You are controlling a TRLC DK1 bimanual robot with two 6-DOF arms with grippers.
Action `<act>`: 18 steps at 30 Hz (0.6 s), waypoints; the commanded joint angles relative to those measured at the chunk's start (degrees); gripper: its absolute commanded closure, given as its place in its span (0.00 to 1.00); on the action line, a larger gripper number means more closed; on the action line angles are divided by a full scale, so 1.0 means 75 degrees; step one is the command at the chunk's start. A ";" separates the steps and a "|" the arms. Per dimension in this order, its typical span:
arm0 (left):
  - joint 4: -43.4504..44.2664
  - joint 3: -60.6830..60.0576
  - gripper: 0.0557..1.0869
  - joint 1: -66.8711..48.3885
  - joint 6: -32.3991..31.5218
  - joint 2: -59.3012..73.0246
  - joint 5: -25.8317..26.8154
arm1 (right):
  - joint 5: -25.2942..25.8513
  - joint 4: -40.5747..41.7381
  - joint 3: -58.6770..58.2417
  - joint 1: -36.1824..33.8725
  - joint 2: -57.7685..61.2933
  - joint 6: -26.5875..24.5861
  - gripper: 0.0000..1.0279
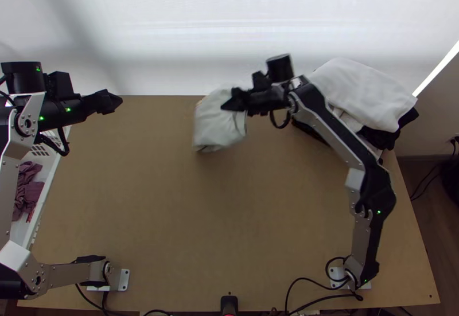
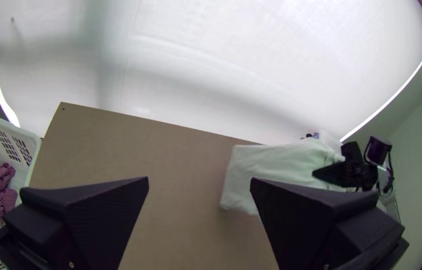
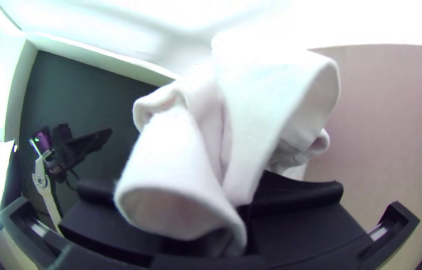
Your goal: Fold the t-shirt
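One white t-shirt (image 1: 209,127) hangs folded, pinched in the right gripper (image 1: 234,100), towards twelve o'clock; the left gripper (image 1: 112,102), at ten o'clock, gapes wide.

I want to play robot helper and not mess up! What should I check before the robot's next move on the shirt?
1. Right gripper has the white shirt: ok, cloth is pinched in its fingers.
2. Left gripper open: ok, its fingers are wide apart.
3. Left gripper holding the shirt too: not ok, it's off to the side.
4. Shirt spread flat on the table: not ok, it's folded and held up in the right gripper.
5. Shirt away from the clothes pile: ok, there's a gap.
6. Both sleeves found: cannot tell.
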 commanded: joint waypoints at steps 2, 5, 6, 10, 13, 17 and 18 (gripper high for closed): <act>0.0034 -0.0171 0.04 0.0010 0.0039 -0.0311 0.0006 | -0.0112 0.0147 0.0987 -0.0759 -0.0553 0.0095 0.97; 0.0034 -0.0183 0.04 0.0010 0.0062 -0.0370 -0.0005 | -0.0124 0.0428 0.1596 -0.1368 -0.0565 0.0177 0.97; 0.0034 -0.0183 0.04 0.0022 0.0074 -0.0381 -0.0005 | -0.0124 0.0627 0.1702 -0.1555 -0.0576 0.0223 0.97; 0.0034 -0.0183 0.04 0.0034 0.0086 -0.0405 -0.0005 | -0.0147 0.1506 0.1877 -0.2200 -0.0729 0.0352 0.97; 0.0034 -0.0218 0.04 0.0034 0.0086 -0.0452 -0.0005 | -0.0159 0.2232 0.1924 -0.2669 -0.0881 0.0352 0.97; 0.0034 -0.0253 0.04 0.0022 0.0062 -0.0475 -0.0005 | -0.0264 0.3334 0.1936 -0.3313 -0.0975 0.0880 0.97; 0.0034 -0.0253 0.04 0.0022 0.0062 -0.0487 -0.0005 | -0.0323 0.3627 0.1936 -0.3501 -0.0975 0.1173 0.97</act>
